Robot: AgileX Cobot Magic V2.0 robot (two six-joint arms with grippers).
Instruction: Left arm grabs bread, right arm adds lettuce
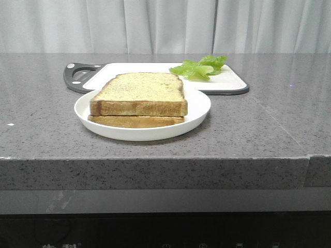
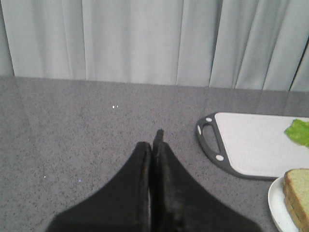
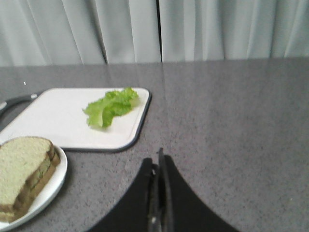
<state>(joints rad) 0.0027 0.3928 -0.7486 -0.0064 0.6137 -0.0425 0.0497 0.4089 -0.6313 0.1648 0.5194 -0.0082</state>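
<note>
The thick bread slice (image 1: pixel 140 93) lies on top of a thinner slice (image 1: pixel 135 121) on a white plate (image 1: pixel 199 111). It also shows in the left wrist view (image 2: pixel 300 189) and in the right wrist view (image 3: pixel 21 163). The lettuce leaf (image 1: pixel 200 67) lies on the white cutting board (image 1: pixel 155 68), also seen in the right wrist view (image 3: pixel 111 106). My left gripper (image 2: pixel 153 140) is shut and empty over bare counter, left of the board's handle. My right gripper (image 3: pixel 158 160) is shut and empty, on the near right of the board. Neither gripper shows in the front view.
The cutting board's dark handle (image 2: pixel 208 140) lies well away from my left gripper. The plate's rim (image 3: pixel 55 183) is well away from my right gripper. The grey counter (image 1: pixel 269 134) ends in a front edge. A pale curtain (image 1: pixel 165 26) hangs behind.
</note>
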